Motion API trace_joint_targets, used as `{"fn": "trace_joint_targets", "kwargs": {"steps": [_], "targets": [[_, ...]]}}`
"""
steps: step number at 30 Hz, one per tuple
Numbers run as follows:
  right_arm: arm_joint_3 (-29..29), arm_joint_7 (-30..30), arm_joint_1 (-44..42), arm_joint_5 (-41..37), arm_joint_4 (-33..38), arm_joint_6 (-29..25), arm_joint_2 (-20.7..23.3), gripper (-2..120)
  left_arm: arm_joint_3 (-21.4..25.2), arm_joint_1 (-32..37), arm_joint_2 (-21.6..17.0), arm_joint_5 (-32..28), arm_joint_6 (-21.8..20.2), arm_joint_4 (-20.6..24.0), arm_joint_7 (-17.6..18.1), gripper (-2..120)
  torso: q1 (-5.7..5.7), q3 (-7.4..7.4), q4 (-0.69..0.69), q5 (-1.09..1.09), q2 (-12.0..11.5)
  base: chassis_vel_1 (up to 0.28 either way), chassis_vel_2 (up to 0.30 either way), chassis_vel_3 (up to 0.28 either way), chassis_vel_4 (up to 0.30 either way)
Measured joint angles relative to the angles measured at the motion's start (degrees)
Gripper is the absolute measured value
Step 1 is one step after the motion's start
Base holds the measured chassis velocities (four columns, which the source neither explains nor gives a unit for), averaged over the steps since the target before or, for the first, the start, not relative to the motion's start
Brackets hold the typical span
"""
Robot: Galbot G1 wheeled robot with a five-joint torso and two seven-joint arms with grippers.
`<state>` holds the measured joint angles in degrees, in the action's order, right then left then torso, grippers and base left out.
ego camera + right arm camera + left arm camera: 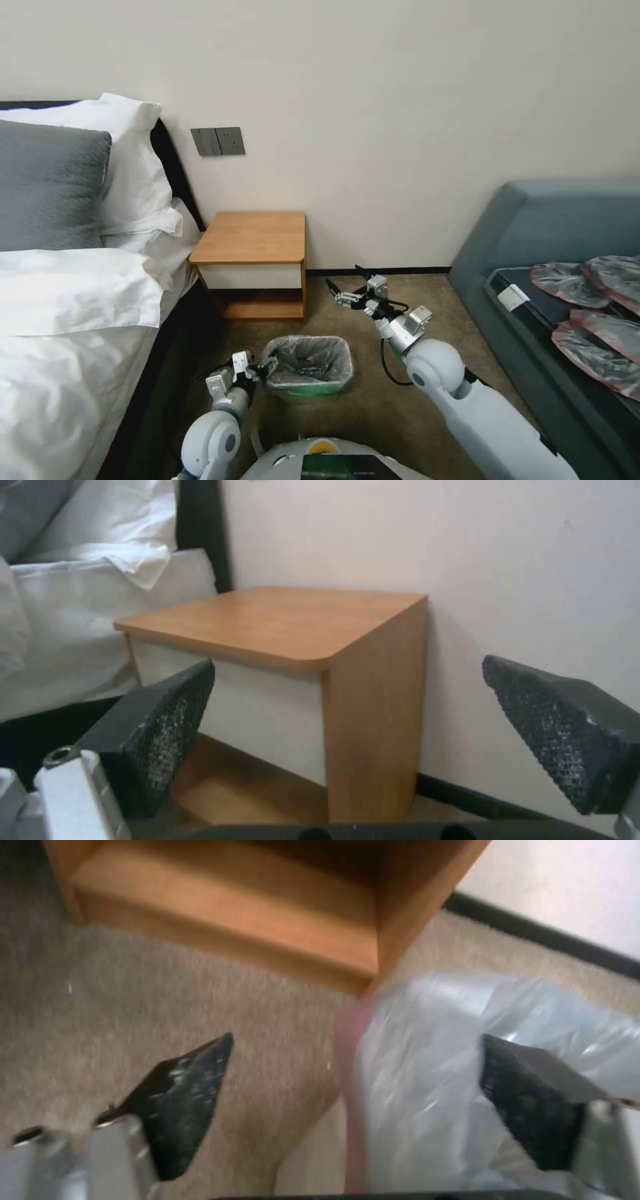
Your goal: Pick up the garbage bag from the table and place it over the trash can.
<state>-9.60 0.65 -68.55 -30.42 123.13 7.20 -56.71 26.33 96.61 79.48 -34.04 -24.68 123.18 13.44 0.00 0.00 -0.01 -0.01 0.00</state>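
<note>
The trash can [305, 395] stands on the carpet in front of the table [253, 237], whose top is bare. The crinkly grey garbage bag [310, 360] lines the can and is draped over its rim. My left gripper [259, 369] is open at the can's left edge. In the left wrist view this gripper [358, 1040] straddles the bag [433, 1065] and its pinkish rim [350, 1065], one finger outside and one over the plastic. My right gripper [343, 291] hangs open in the air to the right of the table. Seen from the right wrist, that gripper [348, 665] faces the table [280, 620] and holds nothing.
A bed [73, 300] with white sheets and pillows runs along the left, close to the table. A grey-blue sofa [533, 227] on the right carries several flat grey red-rimmed bags [593, 307]. Open carpet [373, 413] lies around the can. The wall stands right behind the table.
</note>
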Motion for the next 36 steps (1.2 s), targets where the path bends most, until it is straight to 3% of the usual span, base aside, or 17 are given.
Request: {"fn": "trace_joint_targets", "kwargs": {"steps": [2,9,11,12,13,16,17,20,21,24,29,32,36], "targets": [[0.4,0.1,-0.7,1.0,0.0,-0.1,-1.2,100,-0.1,0.3,-0.2,0.8,2.4,0.6,0.3,97,0.0,0.0,0.0,0.01,0.0,0.0,0.0,0.0,0.0],[1.2,0.2,-1.1,2.9,-0.4,-0.8,-2.9,100,-0.6,1.2,0.2,6.0,10.8,0.1,-0.5,100,0.0,0.0,0.01,0.01,0.0,0.0,0.0,0.0,0.0],[1.2,0.3,-1.2,3.9,-0.7,-1.4,-3.2,100,-0.5,1.3,0.3,9.1,15.5,-1.1,-3.3,99,0.0,0.0,0.01,0.01,0.0,0.0,0.0,0.0,0.0],[1.1,0.0,-1.6,5.2,-0.7,-1.9,-3.5,100,-0.1,1.2,0.5,11.9,20.6,-2.6,-5.6,99,0.0,0.0,0.02,0.0,0.0,0.0,0.0,0.0,0.0],[1.1,0.0,-1.6,5.2,-0.7,-1.9,-3.5,100,-0.1,1.2,0.5,11.9,20.6,-2.6,-5.6,99,0.0,0.0,0.02,0.0,0.0,0.0,0.0,0.0,0.0],[-0.7,-3.8,-6.5,11.3,0.2,-2.1,-6.1,100,1.5,-0.8,1.2,20.1,35.7,-7.9,-11.7,99,0.0,0.0,0.01,0.01,0.0,0.0,0.0,0.0,0.0],[-0.7,-3.8,-6.5,11.3,0.2,-2.1,-6.1,100,1.5,-0.8,1.2,20.1,35.7,-7.9,-11.7,99,0.0,0.0,0.01,0.01,0.0,0.0,0.0,0.0,0.0],[-4.1,-8.4,-13.3,18.6,0.5,-4.5,-10.3,100,1.8,-2.4,1.1,22.1,41.0,-9.9,-12.1,100,0.0,-0.01,-0.02,0.01,0.0,0.0,0.0,0.0,0.0],[-4.1,-8.4,-13.3,18.6,0.5,-4.5,-10.3,100,1.8,-2.4,1.1,22.1,41.0,-9.9,-12.1,100,0.0,-0.01,-0.02,0.01,0.0,0.0,0.0,0.0,0.0],[-6.7,-12.0,-17.7,25.6,-2.0,-11.0,-14.6,100,2.3,-2.9,0.1,21.9,42.8,-11.1,-10.2,100,0.0,-0.01,0.02,0.01,0.0,0.0,0.0,0.0,0.0],[-7.7,-13.7,-20.3,27.2,-4.0,-15.3,-19.1,100,2.4,-3.2,0.3,23.1,45.9,-12.9,-9.2,100,0.0,0.0,0.01,0.01,0.0,0.0,0.0,0.0,0.0],[-9.7,-10.8,-22.5,26.8,-5.4,-18.0,-22.7,100,2.4,-3.2,0.4,22.2,46.9,-13.4,-8.5,100,0.0,0.0,0.0,0.01,0.0,0.0,0.0,0.0,0.0],[-11.9,-7.7,-22.8,26.8,-6.1,-19.3,-24.1,100,2.5,-3.4,0.3,20.6,46.7,-13.5,-8.9,100,0.0,0.0,0.01,0.02,0.0,0.0,0.0,0.0,0.0]]}}
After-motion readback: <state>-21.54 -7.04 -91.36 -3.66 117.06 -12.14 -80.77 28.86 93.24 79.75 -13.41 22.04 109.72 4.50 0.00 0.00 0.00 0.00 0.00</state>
